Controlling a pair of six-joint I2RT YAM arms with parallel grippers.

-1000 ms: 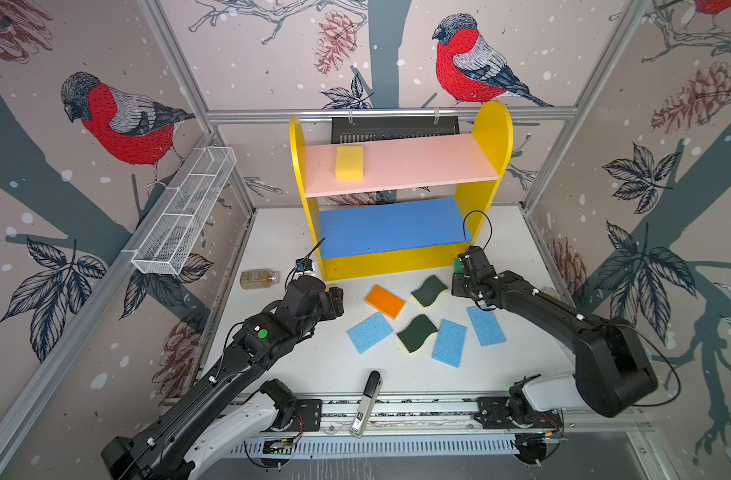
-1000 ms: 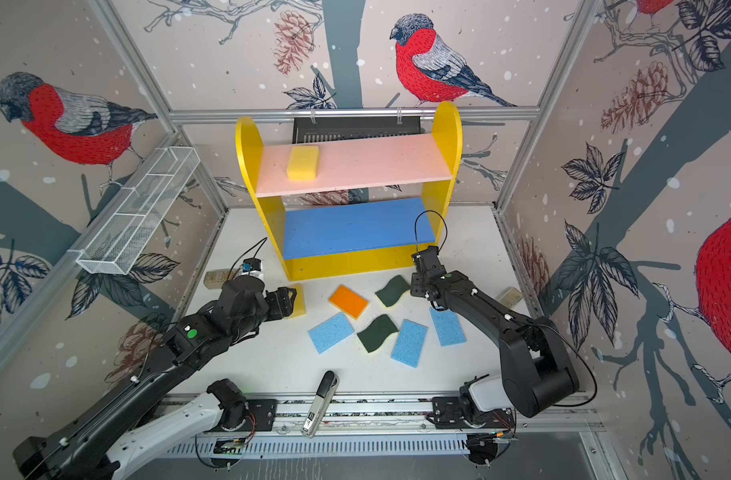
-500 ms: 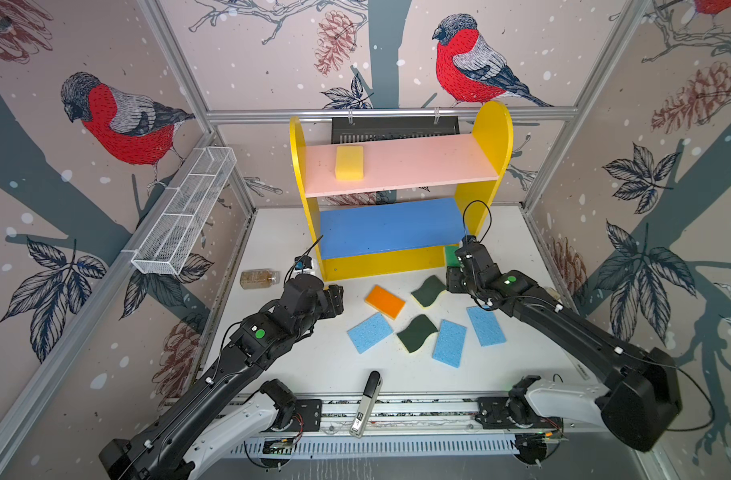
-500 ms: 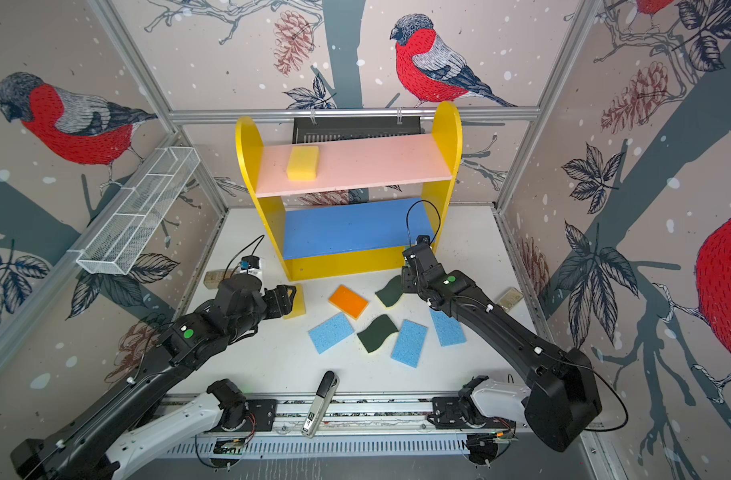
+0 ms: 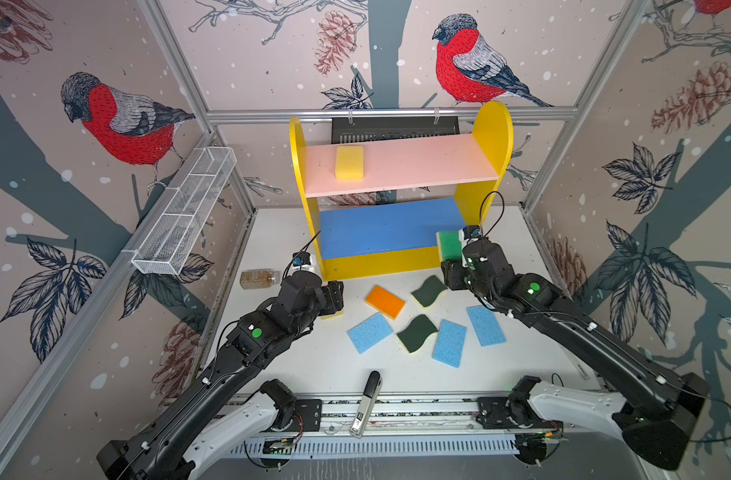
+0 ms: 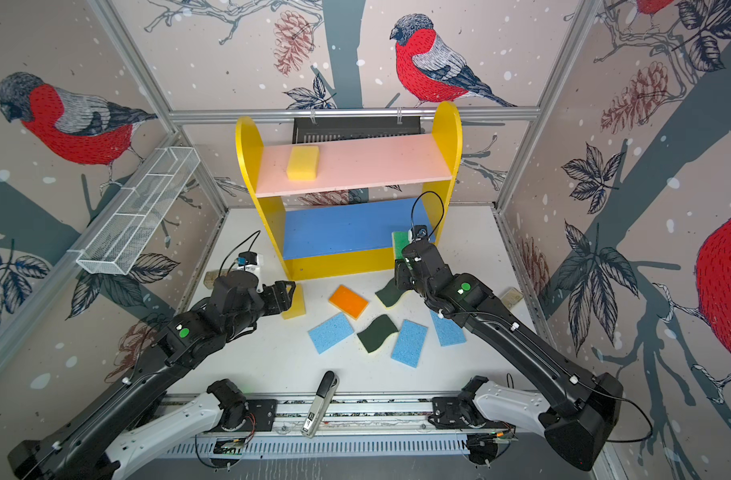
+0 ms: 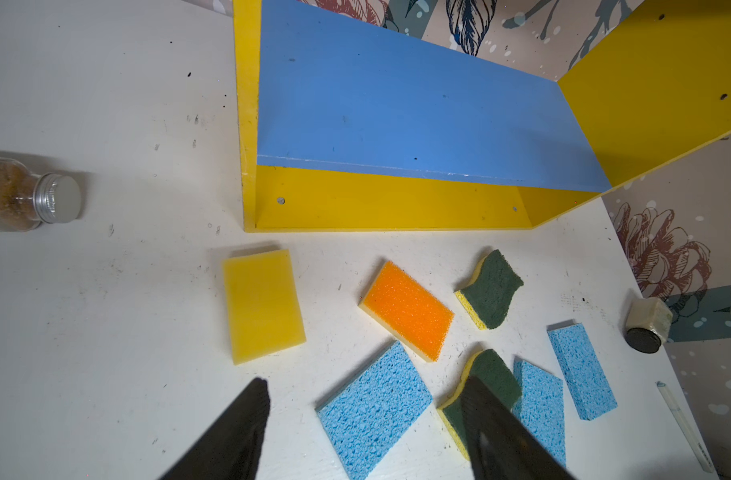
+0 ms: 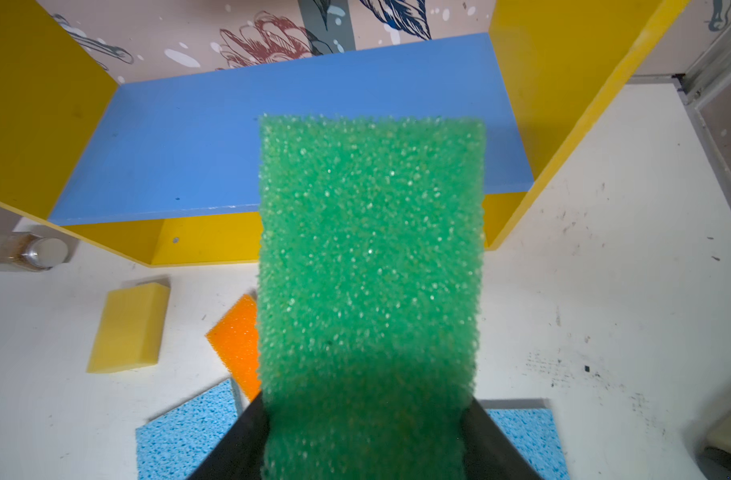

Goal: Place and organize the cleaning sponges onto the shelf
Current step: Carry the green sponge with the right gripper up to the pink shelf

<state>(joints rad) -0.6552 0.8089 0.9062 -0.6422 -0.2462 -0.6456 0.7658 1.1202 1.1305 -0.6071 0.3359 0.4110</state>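
The right jaws clamp the green sponge (image 8: pixel 370 270) at the front right corner of the shelf's (image 5: pixel 380 262) blue board (image 5: pixel 376 224), while the left jaws gape wide and empty above the worktop (image 7: pixel 106 332) near a yellow sponge (image 7: pixel 264 305), and a yellow block (image 5: pixel 349 163) lies on the pink board (image 5: pixel 417 162).

Nine sponges: two yellow blocks (image 5: pixel 349 163) (image 6: pixel 295 301), three light blue (image 5: pixel 370 332) (image 5: pixel 449 343) (image 5: pixel 485 325), two dark green wavy ones (image 5: pixel 429 291) (image 5: pixel 417 333), one orange-topped (image 5: pixel 385 301), one green-topped sponge (image 5: pixel 450 245). One shelf (image 5: pixel 492 137), one wire basket (image 5: pixel 185 216), one brownish bottle (image 5: pixel 259 278), one dark-capped jar (image 7: pixel 648 322).
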